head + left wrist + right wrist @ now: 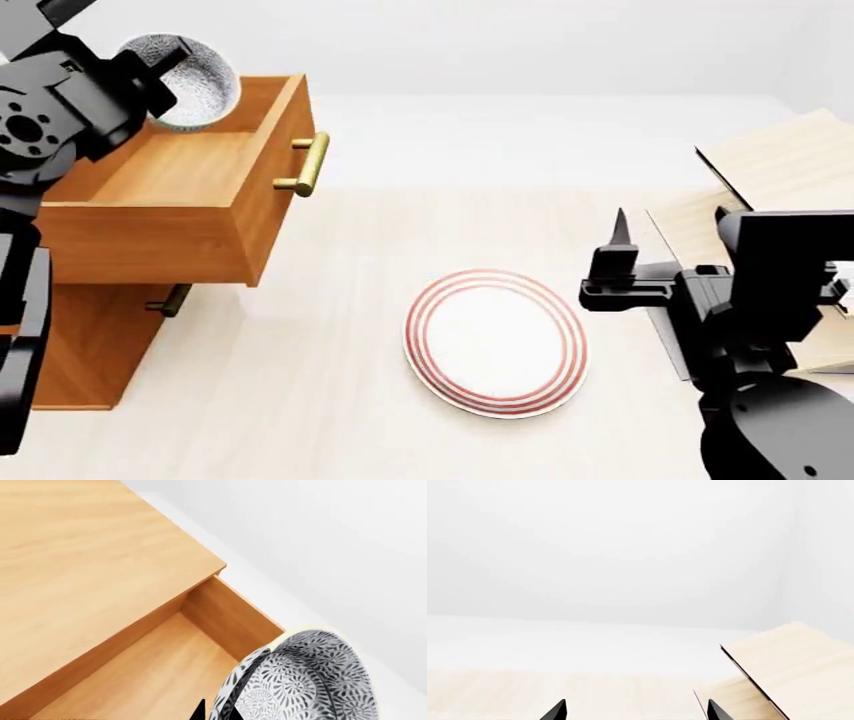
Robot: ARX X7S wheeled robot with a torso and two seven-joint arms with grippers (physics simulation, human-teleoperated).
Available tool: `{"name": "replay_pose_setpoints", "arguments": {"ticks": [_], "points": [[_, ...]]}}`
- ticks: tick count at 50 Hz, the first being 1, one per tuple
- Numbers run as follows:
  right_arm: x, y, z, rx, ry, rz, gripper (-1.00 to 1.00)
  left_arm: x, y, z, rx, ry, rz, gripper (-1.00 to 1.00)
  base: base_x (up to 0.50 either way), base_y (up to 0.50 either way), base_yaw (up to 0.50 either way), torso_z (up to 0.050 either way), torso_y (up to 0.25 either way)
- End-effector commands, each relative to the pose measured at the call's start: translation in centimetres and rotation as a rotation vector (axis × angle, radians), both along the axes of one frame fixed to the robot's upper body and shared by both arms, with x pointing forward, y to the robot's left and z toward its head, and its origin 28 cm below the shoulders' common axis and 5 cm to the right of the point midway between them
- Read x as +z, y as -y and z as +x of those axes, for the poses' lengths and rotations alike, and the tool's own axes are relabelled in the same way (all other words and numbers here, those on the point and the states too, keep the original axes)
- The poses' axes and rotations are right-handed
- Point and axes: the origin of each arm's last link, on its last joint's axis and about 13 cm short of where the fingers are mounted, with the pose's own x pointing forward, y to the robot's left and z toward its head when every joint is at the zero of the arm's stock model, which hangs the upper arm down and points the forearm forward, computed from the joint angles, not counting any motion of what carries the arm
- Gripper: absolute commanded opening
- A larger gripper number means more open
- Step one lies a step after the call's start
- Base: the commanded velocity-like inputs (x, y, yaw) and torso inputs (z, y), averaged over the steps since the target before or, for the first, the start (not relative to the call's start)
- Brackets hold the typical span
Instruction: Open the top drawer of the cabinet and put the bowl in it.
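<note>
The left gripper (134,75), jaws clamped on the bowl (187,68), holds it tilted over the far corner of the open top drawer (174,165) (right gripper (617,255) parted, well apart).

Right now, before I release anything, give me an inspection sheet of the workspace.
Surface: pale wooden floor, bare in parts.
Job's things: orange-brown wooden cabinet, its top drawer pulled open; speckled grey-blue bowl tilted over the drawer's far end.
Clutter: white plate with red rings; pale wooden rack.
Hands: left hand shut on the bowl; right hand open, empty.
Cables: nothing seen.
Surroundings: plain white backdrop.
</note>
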Motion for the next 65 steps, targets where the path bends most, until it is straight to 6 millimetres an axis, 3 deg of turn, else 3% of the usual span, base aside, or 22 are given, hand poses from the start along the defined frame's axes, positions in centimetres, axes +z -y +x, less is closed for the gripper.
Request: {"name": "replay_pose_setpoints", "arguments": {"ticks": [1, 19, 42, 43, 65], "points": [[-0.1, -0.1, 0.2, 0.003, -0.008, -0.003, 1.0, -0.6, -0.5, 0.7, 0.035, -0.008, -0.016, -1.0, 0.0, 0.0, 0.0, 0.0, 0.0], [-0.3, -0.2, 0.3, 0.005, -0.011, -0.002, 1.0, -2.7, -0.9, 0.8, 0.055, -0.043, -0.029, -1.0, 0.0, 0.0, 0.0, 0.001, 0.001], [-0.7, -0.4, 0.6, 0.004, -0.024, -0.01, 1.0, -3.9, -0.8, 0.8, 0.036, -0.064, -0.023, -1.0, 0.0, 0.0, 0.0, 0.0, 0.0], [-0.7, -0.4, 0.6, 0.005, -0.024, -0.01, 1.0, -3.9, -0.8, 0.8, 0.034, -0.065, -0.022, 1.0, 0.0, 0.0, 0.0, 0.0, 0.0], [-0.8, -0.4, 0.6, 0.007, -0.025, -0.008, 1.0, -2.2, -0.8, 0.3, 0.018, -0.019, -0.004, 1.0, 0.0, 0.0, 0.0, 0.0, 0.0]]}}
